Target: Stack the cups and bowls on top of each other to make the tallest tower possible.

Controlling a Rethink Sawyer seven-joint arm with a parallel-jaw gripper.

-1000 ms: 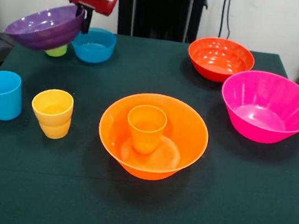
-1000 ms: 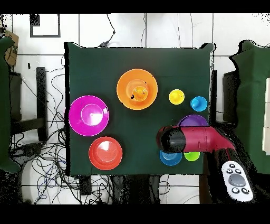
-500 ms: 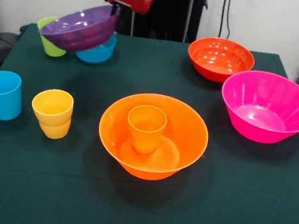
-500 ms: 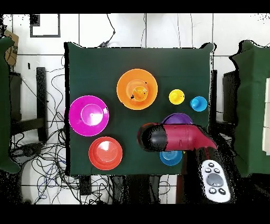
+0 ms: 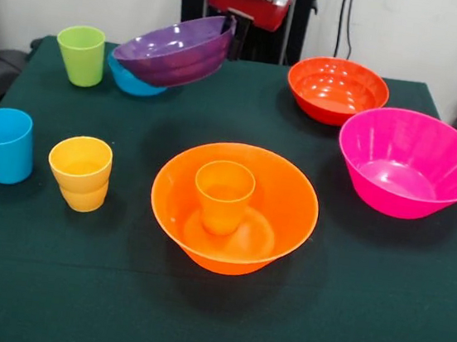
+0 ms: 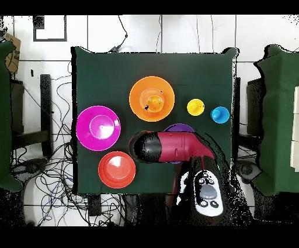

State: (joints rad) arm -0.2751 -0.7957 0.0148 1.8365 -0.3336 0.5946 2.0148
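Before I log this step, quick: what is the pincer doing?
Pincer: closed on the rim of the purple bowl, holding it tilted in the air above the table.

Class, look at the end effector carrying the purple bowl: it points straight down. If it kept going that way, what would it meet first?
Probably the bare table beside the small blue bowl; the held purple bowl overhangs that bowl and might touch first, though depth is unclear.

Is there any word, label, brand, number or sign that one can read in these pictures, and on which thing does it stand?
None can be read.
The cups, for example the yellow cup, are plain.
The bowls, for example the pink bowl, are plain too.
The purple bowl held by the gripper bears no mark.
The arm shows no lettering that I can make out.
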